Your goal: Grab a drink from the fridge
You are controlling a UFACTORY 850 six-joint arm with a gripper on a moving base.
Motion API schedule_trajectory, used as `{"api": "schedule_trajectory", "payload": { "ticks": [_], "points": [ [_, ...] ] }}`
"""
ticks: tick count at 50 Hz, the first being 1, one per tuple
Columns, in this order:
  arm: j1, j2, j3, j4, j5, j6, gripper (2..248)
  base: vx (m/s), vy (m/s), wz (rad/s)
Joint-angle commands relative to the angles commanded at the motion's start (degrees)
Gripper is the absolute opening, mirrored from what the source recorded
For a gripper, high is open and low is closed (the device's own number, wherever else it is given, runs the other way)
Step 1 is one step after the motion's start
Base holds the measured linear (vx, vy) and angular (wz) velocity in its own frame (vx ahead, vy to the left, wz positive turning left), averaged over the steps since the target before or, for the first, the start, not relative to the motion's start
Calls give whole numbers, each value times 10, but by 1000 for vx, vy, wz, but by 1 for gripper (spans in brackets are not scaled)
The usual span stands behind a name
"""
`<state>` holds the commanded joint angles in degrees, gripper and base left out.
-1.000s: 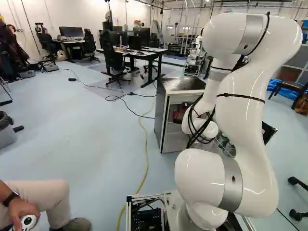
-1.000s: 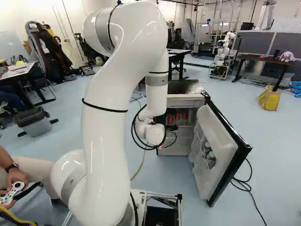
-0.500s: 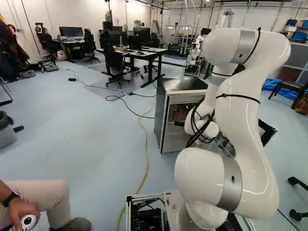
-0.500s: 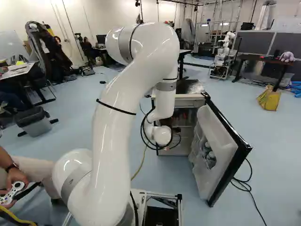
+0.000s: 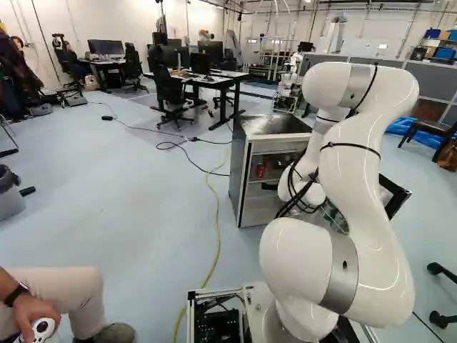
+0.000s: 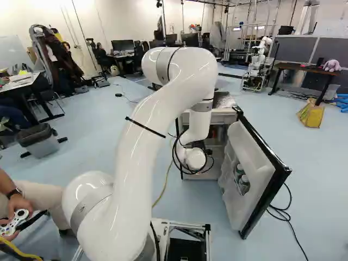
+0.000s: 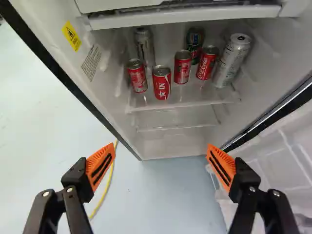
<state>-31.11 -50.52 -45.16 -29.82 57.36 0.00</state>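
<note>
The small white-lined fridge (image 5: 240, 175) has its door (image 6: 254, 160) wide open. On a shelf inside, four red cans (image 7: 161, 84) and two taller silver cans (image 7: 234, 58) stand upright; a dark can (image 7: 195, 41) stands behind two red ones.

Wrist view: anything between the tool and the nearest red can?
Nothing visible stands between the open tool and the nearest red can. The fridge door is open, off to one side. The shelf's front edge runs just below the can and could catch a low approach.
</note>
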Motion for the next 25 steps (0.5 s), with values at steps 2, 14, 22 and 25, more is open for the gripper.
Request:
{"api": "schedule_trajectory", "payload": {
  "ticks": [2, 14, 22, 25],
  "points": [
    [-2, -6, -6, -4, 0, 0, 247, 0, 0, 0],
    [-11, -24, -35, -27, 0, 0, 247, 0, 0, 0],
    [-15, -33, -51, -41, 0, 0, 247, 0, 0, 0],
    [-17, -36, -57, -45, 0, 0, 247, 0, 0, 0]
  ]
}}
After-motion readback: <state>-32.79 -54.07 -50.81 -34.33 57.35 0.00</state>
